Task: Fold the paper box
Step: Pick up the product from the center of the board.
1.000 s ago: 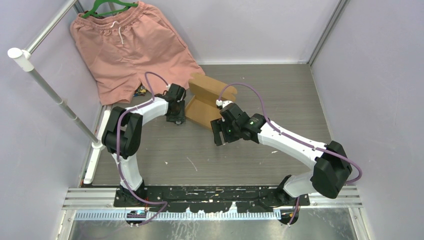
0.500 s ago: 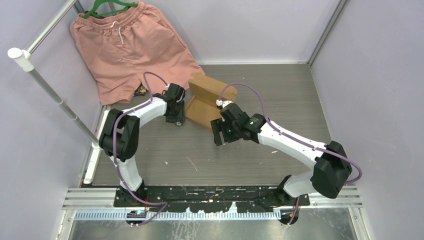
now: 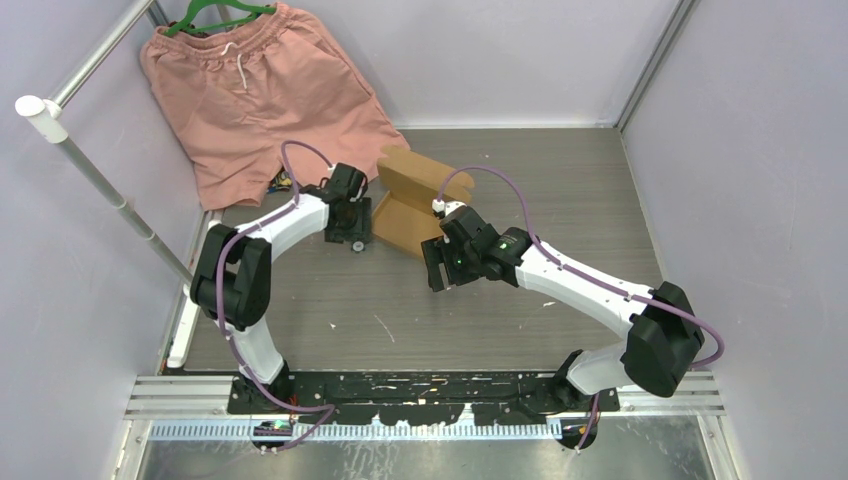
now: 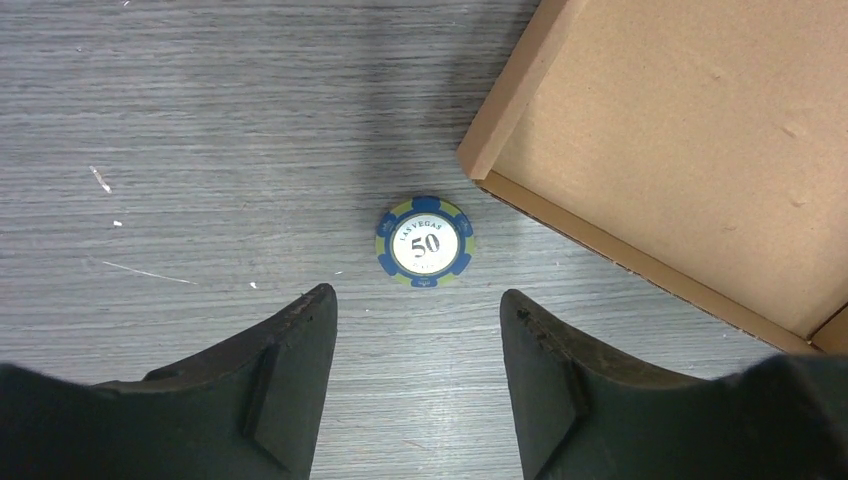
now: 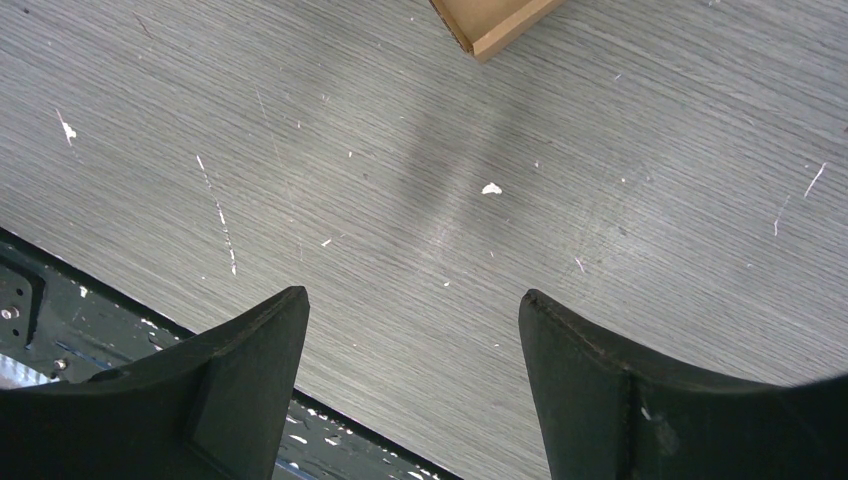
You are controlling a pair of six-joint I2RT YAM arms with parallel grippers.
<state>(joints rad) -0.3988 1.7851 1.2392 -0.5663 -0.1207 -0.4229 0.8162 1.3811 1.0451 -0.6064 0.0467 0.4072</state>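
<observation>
Brown paper box [image 3: 410, 200] dead centre, left gripper [image 4: 417, 293] spread above a poker chip [image 4: 425, 242] beside its left corner, right gripper [image 5: 412, 295] spread wide at its near edge.

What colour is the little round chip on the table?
The chip is blue and yellow-green around a white middle, clearest in the left wrist view.

We see the left arm [image 3: 290, 216] shift a little over the last second: its dark elbow [image 3: 232, 280] moves toward the near left, and the left gripper [image 4: 417, 294] lifts slightly beside the cardboard box [image 3: 415, 188].
</observation>
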